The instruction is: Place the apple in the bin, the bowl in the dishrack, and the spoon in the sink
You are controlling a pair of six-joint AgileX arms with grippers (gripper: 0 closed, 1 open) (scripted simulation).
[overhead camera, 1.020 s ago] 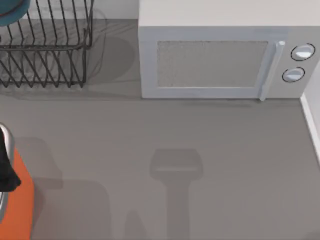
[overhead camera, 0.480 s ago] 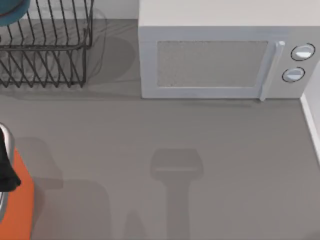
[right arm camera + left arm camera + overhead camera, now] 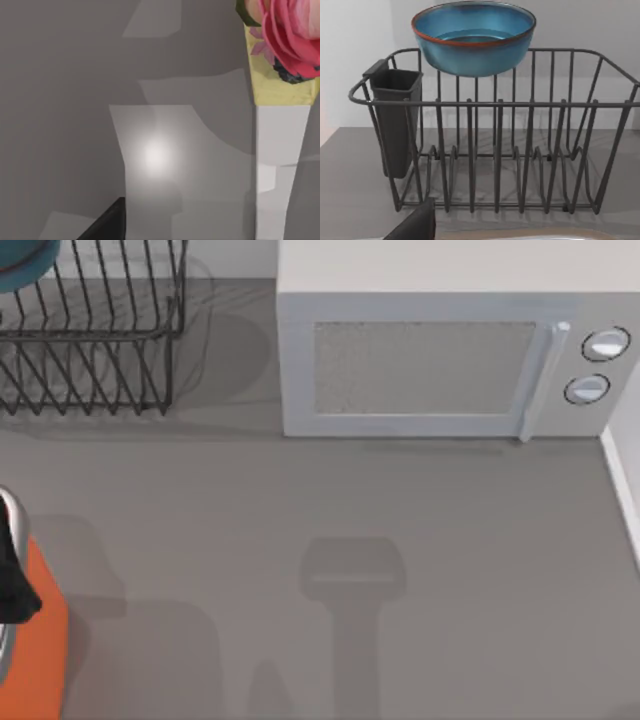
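Observation:
The blue bowl (image 3: 473, 37) with its orange-red edge sits upright at the top of the black wire dishrack (image 3: 495, 150), over its far rim. In the top view the bowl (image 3: 20, 265) is at the far left corner, above the dishrack (image 3: 95, 340). The orange bin (image 3: 40, 650) with a silvery rim stands at the table's left edge. A dark part of my left gripper (image 3: 14, 585) hangs over it, and its tip (image 3: 415, 225) points toward the rack. My right gripper (image 3: 106, 222) hovers over bare grey counter. The apple, spoon and sink are out of view.
A white microwave (image 3: 440, 360) stands at the back, right of the rack. A dark cutlery holder (image 3: 394, 120) hangs on one end of the rack. A pale vase of pink flowers (image 3: 282, 60) stands near my right gripper. A pale raised edge (image 3: 622, 490) borders the right side.

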